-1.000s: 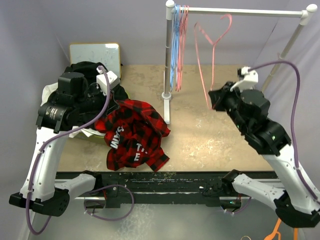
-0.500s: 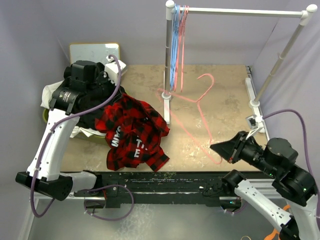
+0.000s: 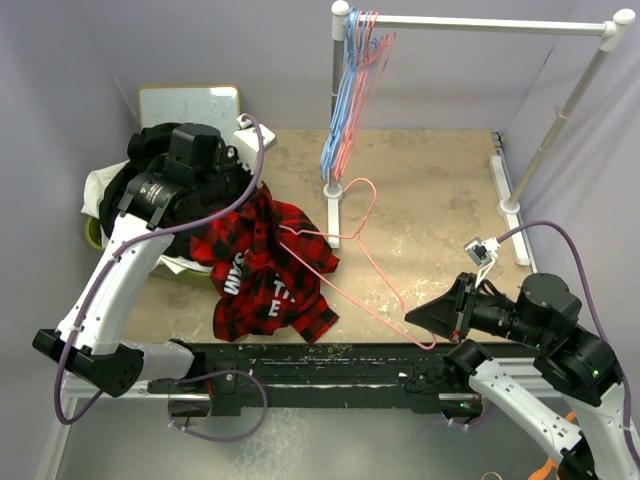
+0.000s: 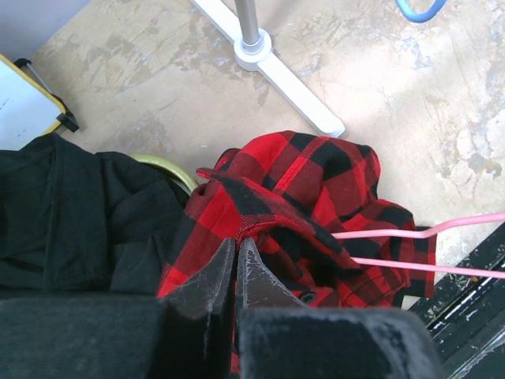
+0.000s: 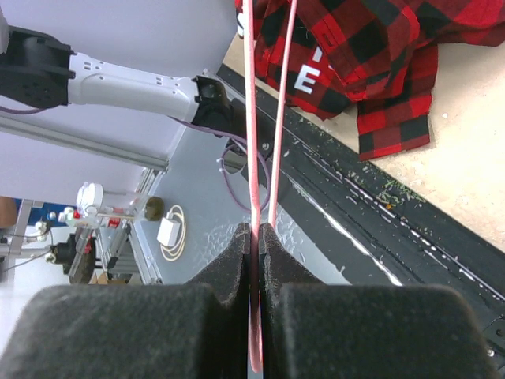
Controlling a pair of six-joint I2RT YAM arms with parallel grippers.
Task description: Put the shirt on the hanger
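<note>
The right gripper [image 5: 252, 237] has its jaws pressed together on the thin pale-pink wire hanger [image 5: 250, 118], pinching it at one shoulder corner. From that grip the hanger's long axis runs straight out ahead of the fingertips, and its hook sticks out to the far side of that line. Its other shoulder tip is tucked inside the red-and-black checked flannel shirt [image 3: 270, 275] with white block letters, which is crumpled on the table beyond the wire's far end.

The left gripper [image 4: 237, 249] is clamped on a raised fold along the shirt's upper edge. The pink wires reach in from the right of its fingers, going in under the fold. A black garment [image 4: 71, 213] is heaped just to the left of those fingers.

The left arm is the one at the shirt, while the right arm reaches it only through the hanger. The coming move likely means pushing the hanger along its own axis toward the left gripper's fold, so the far tip goes deeper into the shirt rather than riding on top of it.
</note>
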